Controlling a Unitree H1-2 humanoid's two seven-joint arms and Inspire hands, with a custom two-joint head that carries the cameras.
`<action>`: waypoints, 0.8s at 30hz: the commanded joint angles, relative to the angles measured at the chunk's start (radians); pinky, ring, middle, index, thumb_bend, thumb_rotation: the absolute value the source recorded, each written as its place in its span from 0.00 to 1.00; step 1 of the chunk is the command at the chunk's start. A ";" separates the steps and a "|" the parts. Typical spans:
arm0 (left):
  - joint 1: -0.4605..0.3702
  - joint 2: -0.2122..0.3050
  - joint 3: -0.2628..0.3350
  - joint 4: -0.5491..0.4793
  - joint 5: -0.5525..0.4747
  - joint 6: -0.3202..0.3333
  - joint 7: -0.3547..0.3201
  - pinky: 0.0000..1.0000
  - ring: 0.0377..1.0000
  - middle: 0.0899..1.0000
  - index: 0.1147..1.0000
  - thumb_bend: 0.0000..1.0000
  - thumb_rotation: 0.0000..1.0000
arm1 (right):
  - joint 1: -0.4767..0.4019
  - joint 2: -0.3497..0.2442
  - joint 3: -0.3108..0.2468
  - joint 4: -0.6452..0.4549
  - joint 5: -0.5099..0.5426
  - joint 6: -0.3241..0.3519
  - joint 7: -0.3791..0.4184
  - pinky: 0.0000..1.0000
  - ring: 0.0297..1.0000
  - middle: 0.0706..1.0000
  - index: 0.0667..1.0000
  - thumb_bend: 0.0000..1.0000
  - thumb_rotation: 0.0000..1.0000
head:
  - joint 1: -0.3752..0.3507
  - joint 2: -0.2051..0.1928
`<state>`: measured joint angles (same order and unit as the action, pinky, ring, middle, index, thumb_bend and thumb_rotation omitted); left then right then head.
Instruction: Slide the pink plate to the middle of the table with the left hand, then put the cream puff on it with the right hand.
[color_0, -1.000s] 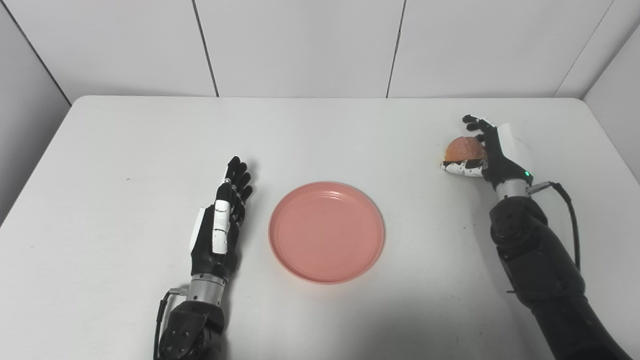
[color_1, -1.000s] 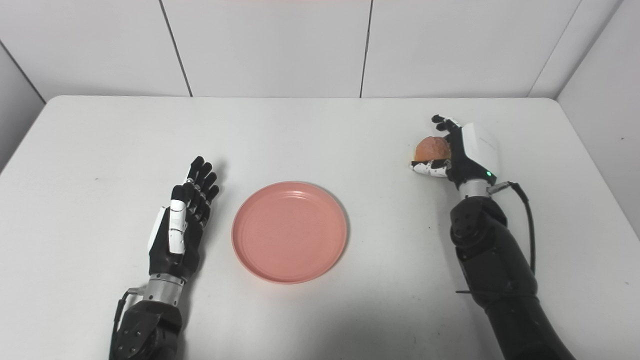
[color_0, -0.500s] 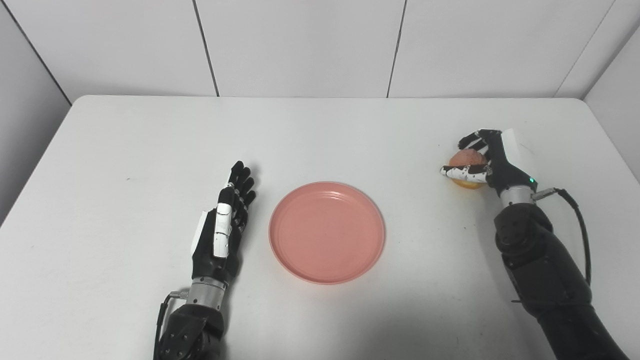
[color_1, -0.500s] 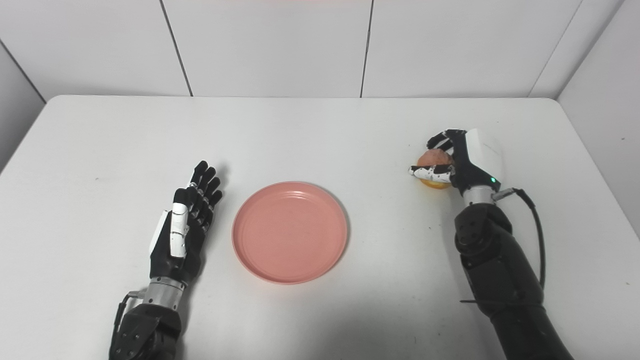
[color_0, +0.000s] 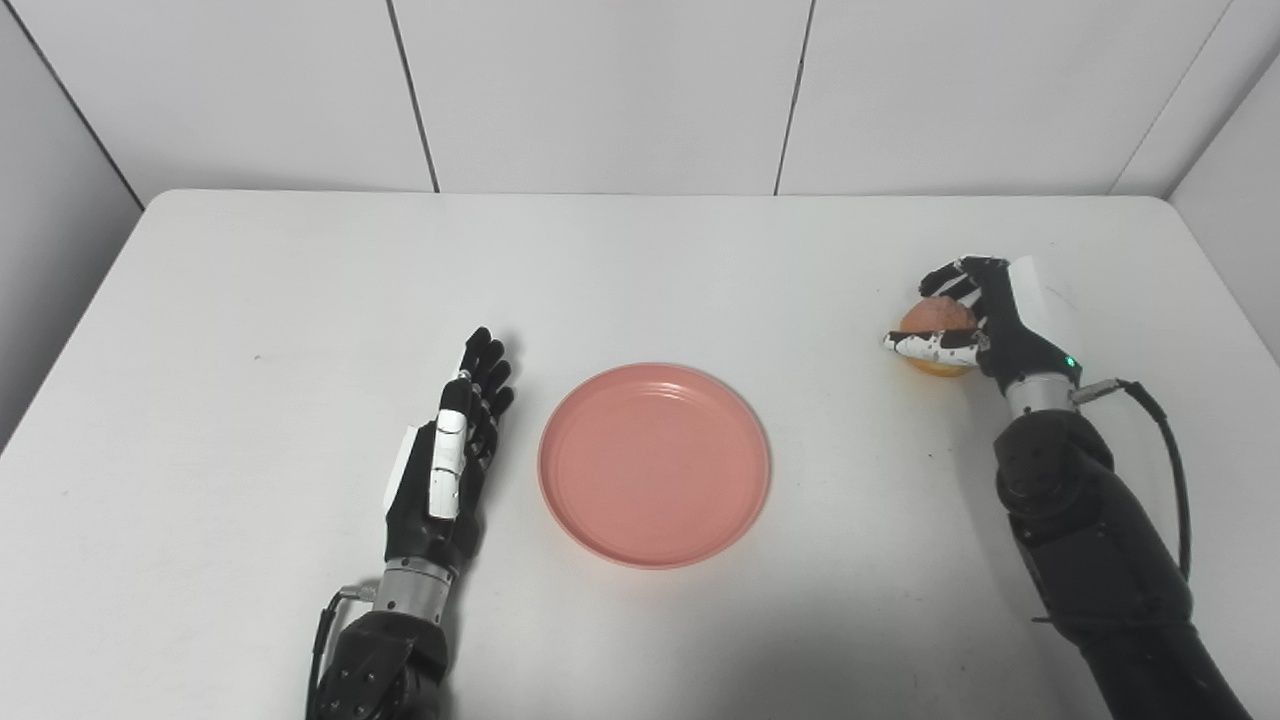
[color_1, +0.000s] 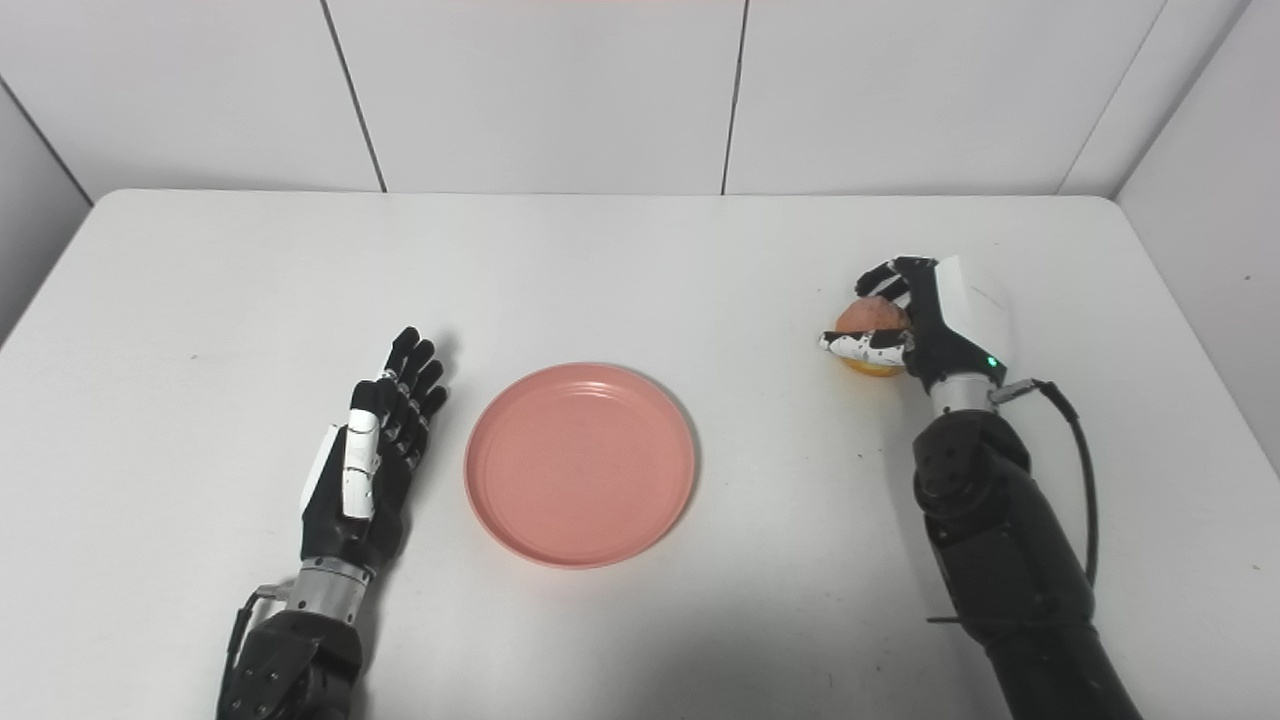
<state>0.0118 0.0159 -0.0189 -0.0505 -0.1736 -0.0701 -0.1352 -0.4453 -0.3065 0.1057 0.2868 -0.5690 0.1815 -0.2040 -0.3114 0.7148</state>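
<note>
At bench (color_0: 640, 260) centre — pink plate (color_0: 654, 465). Left hand (color_0: 446, 470) at 9 o'clock beside it, fingers spread, empty. Right hand (color_0: 985, 325) at 2 o'clock — clamped on cream puff (color_0: 936, 320).

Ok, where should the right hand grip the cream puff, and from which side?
Around its rounded middle, from the right: the cream puff is a small dome, the right hand already wraps it there, thumb in front and fingers over the top, its plate-facing side clear toward the pink plate.
</note>
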 joint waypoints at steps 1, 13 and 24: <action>0.051 0.002 -0.002 0.035 -0.003 0.007 -0.007 1.00 1.00 1.00 1.00 0.72 1.00 | -0.027 0.001 -0.021 -0.071 0.007 -0.016 -0.023 0.18 0.24 0.43 0.45 0.53 0.00 | 0.000 0.002; 0.044 -0.014 0.006 0.056 0.005 -0.020 0.008 1.00 1.00 1.00 1.00 0.70 1.00 | -0.008 0.020 -0.012 -0.256 -0.013 -0.004 0.033 0.17 0.22 0.43 0.45 0.53 0.00 | 0.007 0.002; 0.047 -0.032 -0.014 0.023 0.050 0.007 0.032 1.00 1.00 1.00 1.00 0.71 1.00 | 0.023 0.039 0.016 -0.396 0.001 -0.019 0.114 0.16 0.21 0.43 0.45 0.53 0.00 | 0.136 0.006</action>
<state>0.0100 -0.0002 -0.0185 -0.0498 -0.1352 -0.0730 -0.1109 -0.4103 -0.2639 0.1225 -0.0635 -0.5614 0.1838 -0.0931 -0.1856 0.7194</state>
